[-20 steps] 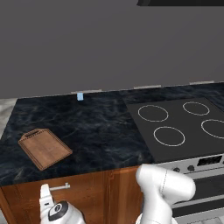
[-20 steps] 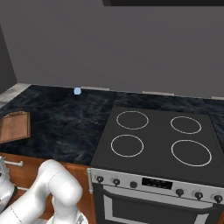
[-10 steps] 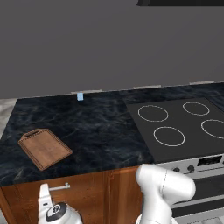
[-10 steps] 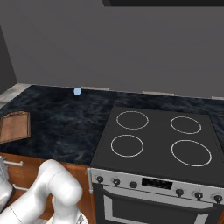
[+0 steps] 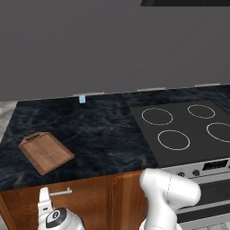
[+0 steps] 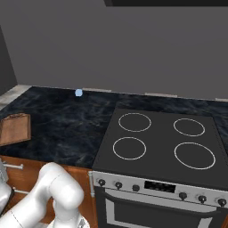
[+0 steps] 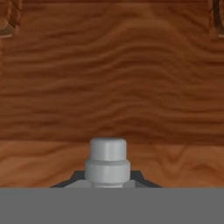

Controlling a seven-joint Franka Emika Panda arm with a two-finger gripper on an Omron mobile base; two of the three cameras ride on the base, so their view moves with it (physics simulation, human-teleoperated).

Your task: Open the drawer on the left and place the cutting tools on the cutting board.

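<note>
Gripper [image 7: 107, 181] is squeezed shut on the drawer [image 7: 112, 87] handle [image 7: 107, 164] right in front of it. A crooked pull could make it slip off.

The drawer [image 5: 54, 197] is closed, so its contents are hidden; the arm covers part of its handle [image 5: 60, 192] in the left base view, the board [image 6: 14, 129] runs off the left edge of the right base view, and the claw's [image 7: 107, 181] tips are barely visible.
</note>
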